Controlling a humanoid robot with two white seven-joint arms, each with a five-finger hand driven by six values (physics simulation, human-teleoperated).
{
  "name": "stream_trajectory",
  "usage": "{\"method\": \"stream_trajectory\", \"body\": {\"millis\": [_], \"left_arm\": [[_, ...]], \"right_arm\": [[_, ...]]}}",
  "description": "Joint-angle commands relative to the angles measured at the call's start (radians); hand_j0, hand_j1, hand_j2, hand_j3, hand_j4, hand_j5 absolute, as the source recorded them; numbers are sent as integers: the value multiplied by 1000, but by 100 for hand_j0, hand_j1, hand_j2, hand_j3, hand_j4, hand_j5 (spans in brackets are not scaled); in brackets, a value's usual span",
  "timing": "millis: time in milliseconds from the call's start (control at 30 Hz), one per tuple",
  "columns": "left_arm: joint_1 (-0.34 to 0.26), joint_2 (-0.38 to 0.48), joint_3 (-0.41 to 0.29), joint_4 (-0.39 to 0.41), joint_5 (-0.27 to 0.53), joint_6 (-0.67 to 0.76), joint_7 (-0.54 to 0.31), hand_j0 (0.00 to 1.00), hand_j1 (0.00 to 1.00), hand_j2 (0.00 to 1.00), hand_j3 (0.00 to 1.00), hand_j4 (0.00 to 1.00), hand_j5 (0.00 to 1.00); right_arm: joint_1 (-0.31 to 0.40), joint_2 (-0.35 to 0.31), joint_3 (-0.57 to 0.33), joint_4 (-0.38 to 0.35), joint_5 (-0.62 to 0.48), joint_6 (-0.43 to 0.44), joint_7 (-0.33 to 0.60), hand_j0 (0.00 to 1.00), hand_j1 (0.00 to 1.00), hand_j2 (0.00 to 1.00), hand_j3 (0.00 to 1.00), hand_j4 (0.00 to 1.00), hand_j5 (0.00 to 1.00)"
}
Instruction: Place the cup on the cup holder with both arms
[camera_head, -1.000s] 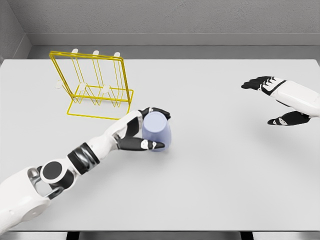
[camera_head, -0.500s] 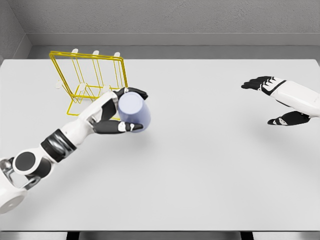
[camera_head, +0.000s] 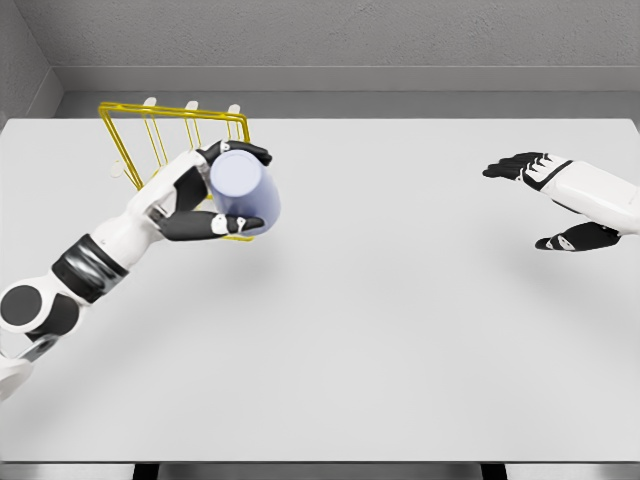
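I'm seeing the left hand (camera_head: 205, 195) gripping the lavender cup (camera_head: 243, 190), thumb below, fingers curling over its top, lifted before the yellow cup holder (camera_head: 140, 135). Right hand (camera_head: 555, 200) is hovering, fingers spread.

A: Counted cups?
B: Found one cup (camera_head: 243, 188), pale lavender.
A: Cup holders?
B: Saw one cup holder (camera_head: 140, 135), yellow wire, with three white-tipped pegs showing along its top.
A: Hands?
B: Tallied two: left hand (camera_head: 205, 195) and right hand (camera_head: 560, 205).
A: Surfaces?
B: Noted one surface (camera_head: 400, 330), white.
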Motion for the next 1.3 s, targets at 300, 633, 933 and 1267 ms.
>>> {"method": "stream_trajectory", "body": {"millis": [300,633,933,1267], "left_arm": [[-2,35,28,0,3,-2,3,69,69,69,69,69,69],[-5,65,42,0,19,-2,3,70,70,70,70,70,70],[-5,70,57,0,22,-2,3,70,70,70,70,70,70],[-3,91,65,9,43,-2,4,70,70,70,70,70,70]], "right_arm": [[0,-1,0,0,-7,3,-1,100,100,100,100,100,100],[0,-1,0,1,-7,3,-1,100,100,100,100,100,100],[0,-1,0,1,-7,3,-1,100,100,100,100,100,100],[5,-1,0,-3,-7,3,-1,100,100,100,100,100,100]]}}
